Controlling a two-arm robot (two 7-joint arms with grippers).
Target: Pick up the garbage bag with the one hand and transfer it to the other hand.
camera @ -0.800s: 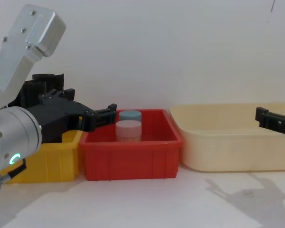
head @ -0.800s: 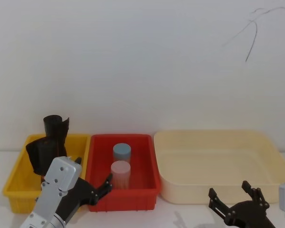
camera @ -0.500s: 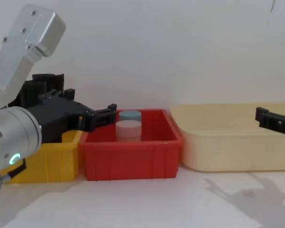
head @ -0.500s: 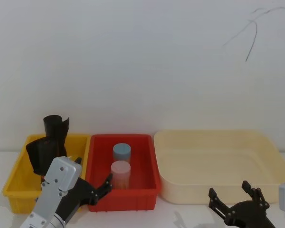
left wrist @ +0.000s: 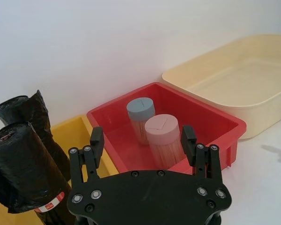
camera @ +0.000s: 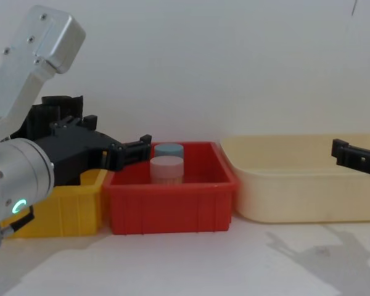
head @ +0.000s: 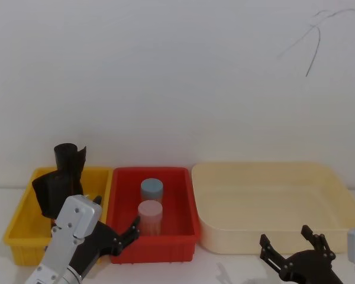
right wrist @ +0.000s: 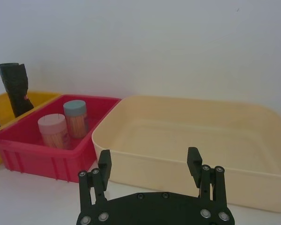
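Note:
The garbage bag (left wrist: 21,171) is a black roll with a red-and-white label band. It leans in the yellow bin (head: 21,228), and the head view shows the garbage bag (head: 47,192) at the far left. My left gripper (left wrist: 143,136) is open and empty. It hovers at the near edge where the yellow and red bins meet, to the right of the bag and apart from it. The head view puts the left gripper (head: 115,218) there, and so does the chest view (camera: 118,139). My right gripper (head: 286,236) is open and empty, low in front of the cream bin (right wrist: 187,136).
A second black roll with a flared ragged top (head: 70,158) stands behind the bag. The red bin (head: 183,228) holds a blue-lidded jar (head: 152,189) and a pink-lidded jar (head: 149,216). The cream bin (head: 272,236) sits on the right. A white wall stands close behind.

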